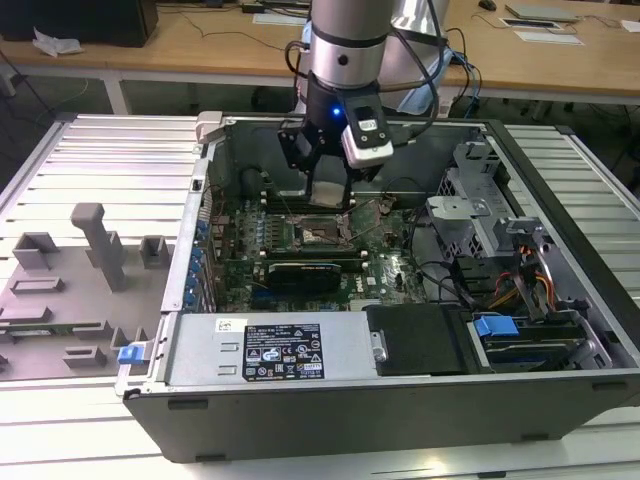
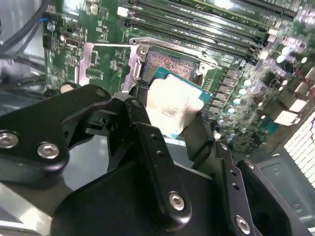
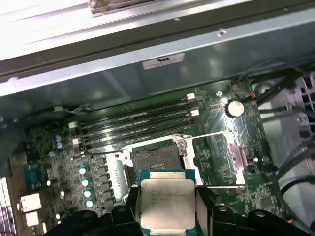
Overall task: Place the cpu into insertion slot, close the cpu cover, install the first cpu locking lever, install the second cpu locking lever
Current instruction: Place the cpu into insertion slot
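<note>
My gripper (image 1: 327, 195) hangs inside the open computer case, shut on the cpu (image 3: 165, 201), a square chip with its silver face showing in the first wrist view. In the second wrist view the cpu (image 2: 172, 105) sits between the black fingers (image 2: 135, 110), tilted over the board. The insertion slot (image 3: 153, 163) lies just beyond the chip, uncovered, with its dark pin field (image 2: 170, 61) exposed. The cpu cover (image 3: 227, 156) looks folded open beside the slot. Thin lever rods (image 3: 216, 134) stand free along the socket's sides. From the exterior view the cpu hovers a short way above the slot (image 1: 322, 232).
Long black memory slots (image 3: 138, 123) run beside the socket. The case's metal wall (image 1: 215, 170) and drive cage (image 1: 470, 210) flank the board, with cables (image 1: 440, 275) and a black card (image 1: 305, 272) close by. A grey power supply (image 1: 265, 350) fills the case's front.
</note>
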Available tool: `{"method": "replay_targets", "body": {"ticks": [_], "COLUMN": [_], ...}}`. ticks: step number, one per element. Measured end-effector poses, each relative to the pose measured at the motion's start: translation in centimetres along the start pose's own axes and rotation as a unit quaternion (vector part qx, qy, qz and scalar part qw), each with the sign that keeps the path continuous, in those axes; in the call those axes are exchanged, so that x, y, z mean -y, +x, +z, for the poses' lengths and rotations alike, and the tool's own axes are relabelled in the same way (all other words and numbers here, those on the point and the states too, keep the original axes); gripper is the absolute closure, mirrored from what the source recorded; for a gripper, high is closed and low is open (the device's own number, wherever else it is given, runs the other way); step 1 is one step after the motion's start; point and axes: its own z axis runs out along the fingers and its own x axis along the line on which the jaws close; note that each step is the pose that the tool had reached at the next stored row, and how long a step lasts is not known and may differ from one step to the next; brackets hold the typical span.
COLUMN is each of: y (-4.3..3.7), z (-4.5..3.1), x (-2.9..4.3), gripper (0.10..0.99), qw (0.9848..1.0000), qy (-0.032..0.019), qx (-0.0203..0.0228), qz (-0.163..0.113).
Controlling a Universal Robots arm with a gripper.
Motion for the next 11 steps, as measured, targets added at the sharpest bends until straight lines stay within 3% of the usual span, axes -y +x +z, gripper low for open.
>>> {"method": "replay_targets", "body": {"ticks": [2,6,9,11], "y": [0.0,0.0,-0.01,-0.01], "z": [0.12,0.31,0.4,0.49], "x": [0.01,0.02,0.03,0.04], "gripper": [0.549,0.549,0.549,0.549], "qw": [0.9994,0.9954,0.9929,0.9891], "qy": [-0.0006,-0.0016,-0.002,-0.0024], "qx": [0.0027,0.0072,0.009,0.0111], "qz": [0.036,0.095,0.119,0.147]}}
